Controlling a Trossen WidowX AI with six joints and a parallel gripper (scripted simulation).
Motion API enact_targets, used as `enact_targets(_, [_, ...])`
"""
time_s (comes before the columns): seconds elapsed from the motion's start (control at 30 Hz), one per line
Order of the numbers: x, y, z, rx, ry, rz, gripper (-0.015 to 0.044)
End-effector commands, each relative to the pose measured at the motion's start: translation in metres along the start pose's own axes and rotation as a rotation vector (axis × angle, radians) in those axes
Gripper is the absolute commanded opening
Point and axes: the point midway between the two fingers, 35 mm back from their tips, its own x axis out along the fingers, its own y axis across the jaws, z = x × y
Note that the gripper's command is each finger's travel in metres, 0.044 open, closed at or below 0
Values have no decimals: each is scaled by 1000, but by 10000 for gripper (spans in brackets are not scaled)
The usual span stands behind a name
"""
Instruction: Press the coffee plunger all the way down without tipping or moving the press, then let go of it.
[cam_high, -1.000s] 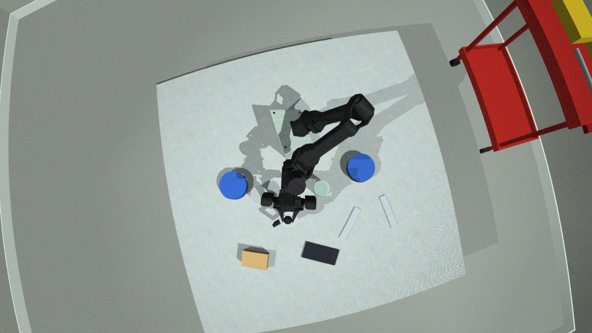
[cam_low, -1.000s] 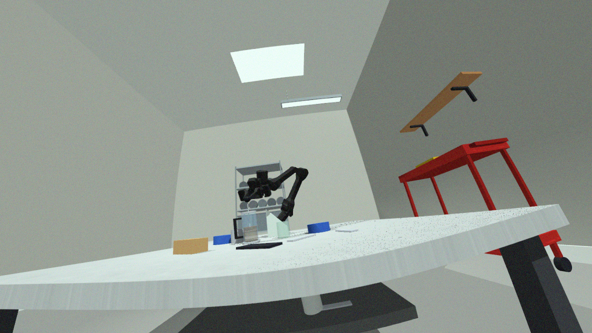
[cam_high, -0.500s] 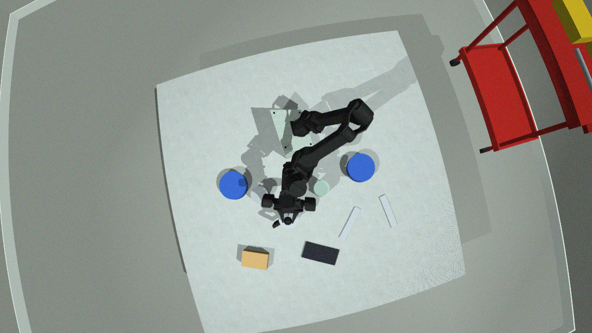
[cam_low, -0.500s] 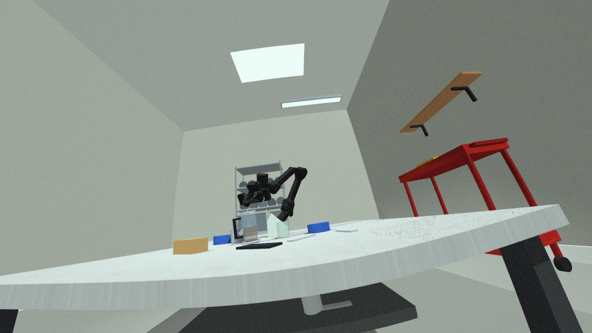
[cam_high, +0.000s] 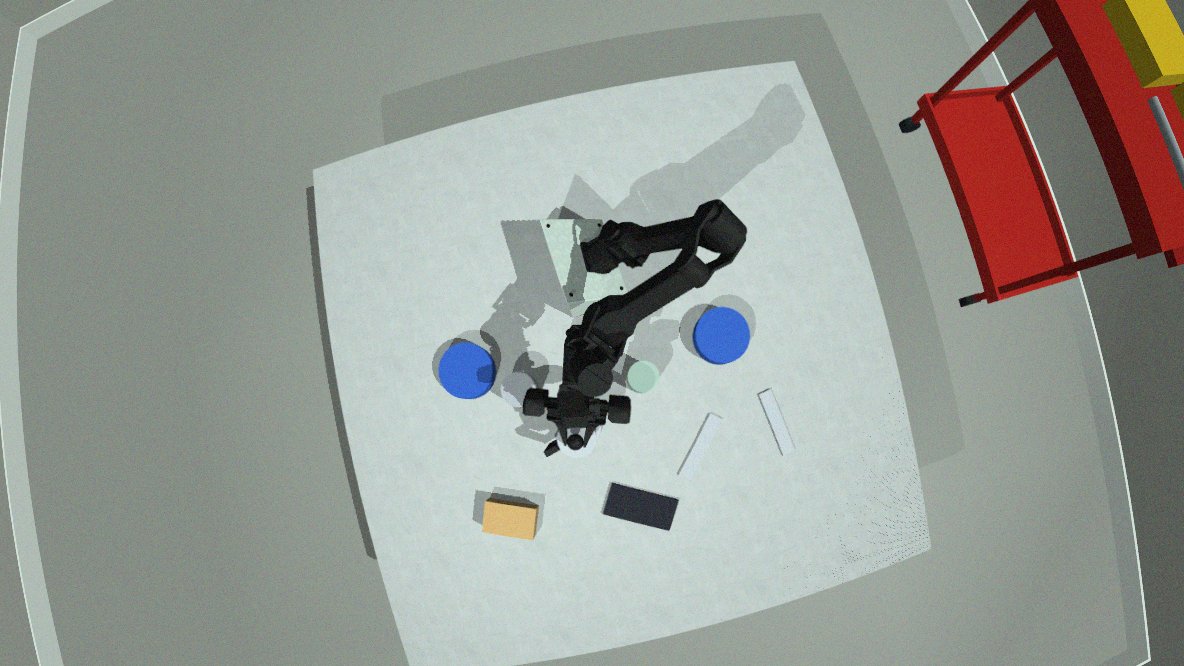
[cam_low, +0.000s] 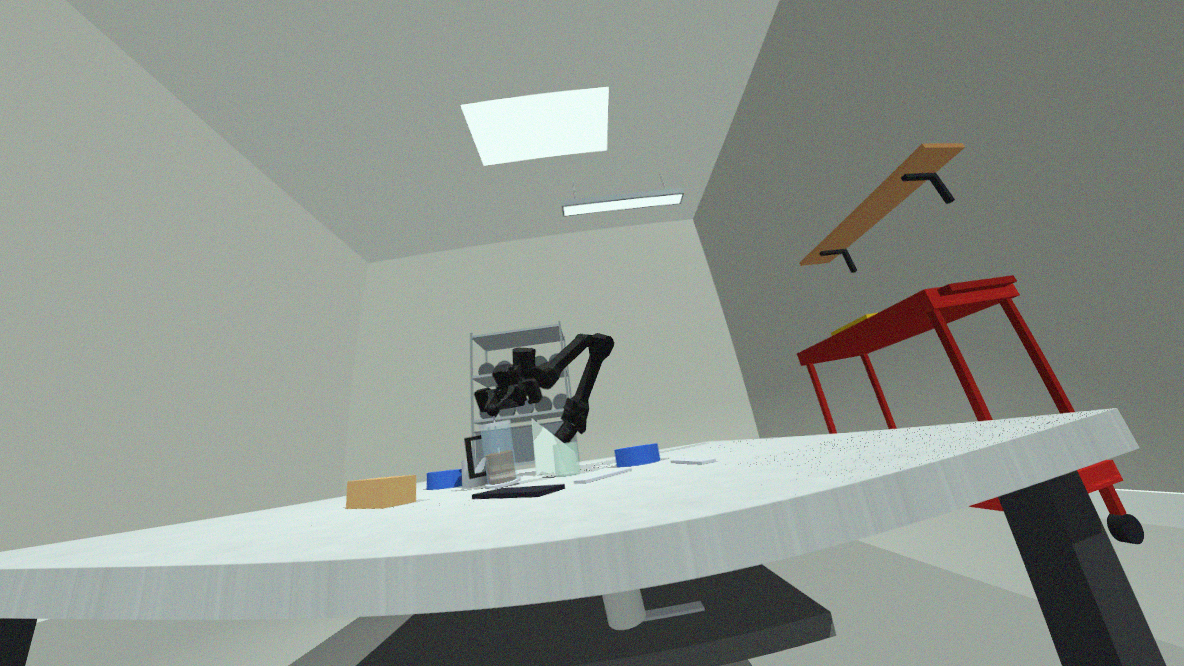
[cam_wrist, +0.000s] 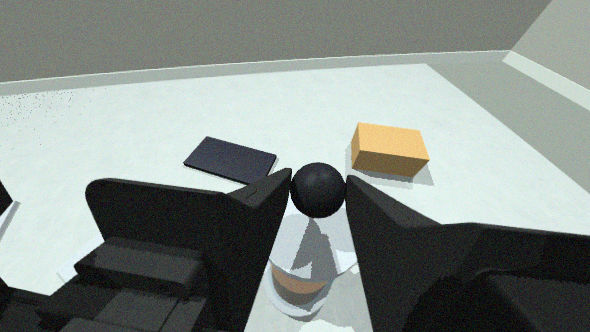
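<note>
The glass coffee press (cam_low: 500, 466) (cam_wrist: 299, 299) stands upright on the table, with brown liquid in its lower part. Its black handle (cam_high: 552, 448) (cam_low: 472, 457) sticks out at the side. My gripper (cam_high: 575, 440) (cam_low: 490, 410) (cam_wrist: 318, 178) is shut on the round black plunger knob (cam_high: 576, 442) (cam_wrist: 318, 190), one fingertip on each side of it. In the exterior view the fingers are a short way above the top of the press. In the wrist view the knob hides most of the rod, and the fingers cover the sides of the press.
A mint cylinder (cam_high: 642, 376) (cam_low: 566, 459) and two blue discs (cam_high: 466, 370) (cam_high: 721, 335) stand around the arm. An orange block (cam_high: 510, 520) (cam_wrist: 392, 142), a dark slab (cam_high: 640, 506) (cam_wrist: 230, 159) and two white bars (cam_high: 699, 444) (cam_high: 775, 421) lie on the table.
</note>
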Motion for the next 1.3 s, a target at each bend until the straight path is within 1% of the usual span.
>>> enact_targets(0.0, [2,0,-4,5,13,0,127])
enact_targets(0.53, [1,0,0,2,0,0,127])
enact_targets(0.93, [1,0,0,2,0,0,440])
enact_targets(1.1, [-3,-1,5,2,2,-1,440])
enact_targets(1.17, [-12,-1,16,1,6,-2,440])
enact_targets(1.27, [-34,0,38,0,12,-3,440])
